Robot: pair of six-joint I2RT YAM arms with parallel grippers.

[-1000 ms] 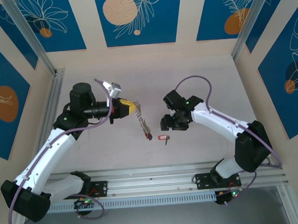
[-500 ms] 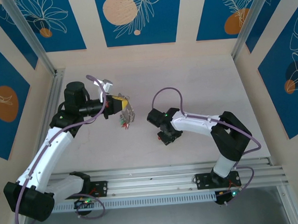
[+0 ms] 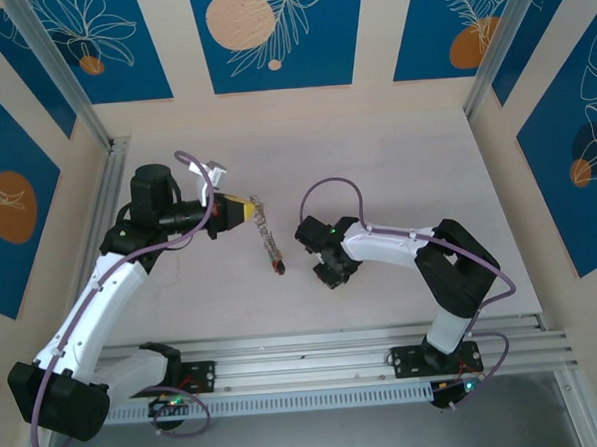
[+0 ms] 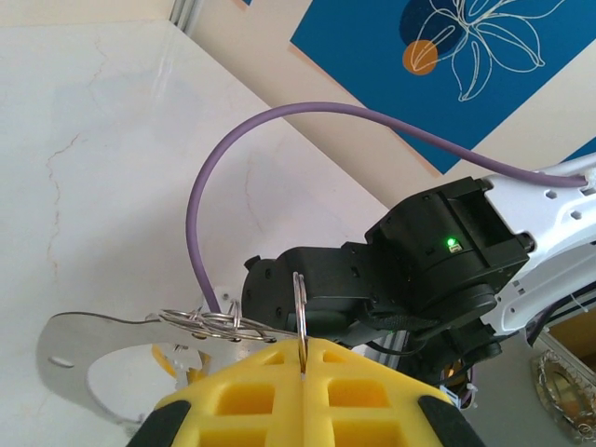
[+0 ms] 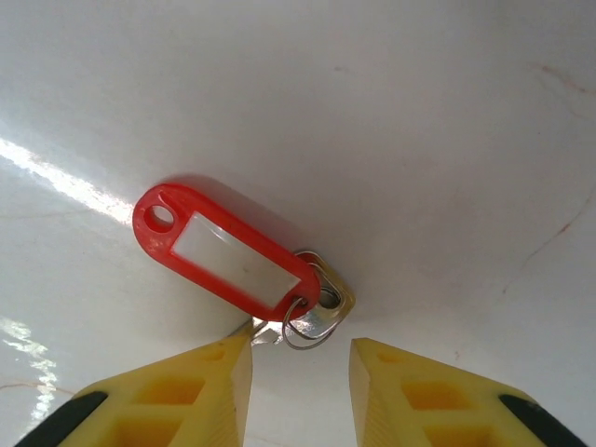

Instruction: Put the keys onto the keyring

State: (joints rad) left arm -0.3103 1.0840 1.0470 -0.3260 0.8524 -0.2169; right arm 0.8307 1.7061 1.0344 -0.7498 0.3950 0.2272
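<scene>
My left gripper (image 3: 246, 212) is shut on the thin grey keyring (image 4: 300, 312), which stands edge-on between the yellow pads. Smaller rings (image 4: 210, 323) and a silvery key (image 4: 82, 343) hang from it. In the top view that string of keys (image 3: 270, 245) trails toward the table's middle and ends in a red head (image 3: 278, 270). My right gripper (image 5: 300, 361) points down at the table, open. A loose key (image 5: 328, 305) with a red plastic tag (image 5: 226, 254) and a small ring lies just ahead of its fingertips, its blade by the left finger (image 5: 222, 371).
The right arm's black wrist (image 4: 410, 270) and purple cable (image 4: 200, 200) are close in front of the left gripper. The pale table (image 3: 396, 168) runs to walls at the back and sides. An aluminium rail (image 3: 315, 348) crosses the near edge.
My right gripper moved left and down over the red-tagged key, and its jaws narrowed. My left gripper drew back slightly to the left; the hanging keys swung.
</scene>
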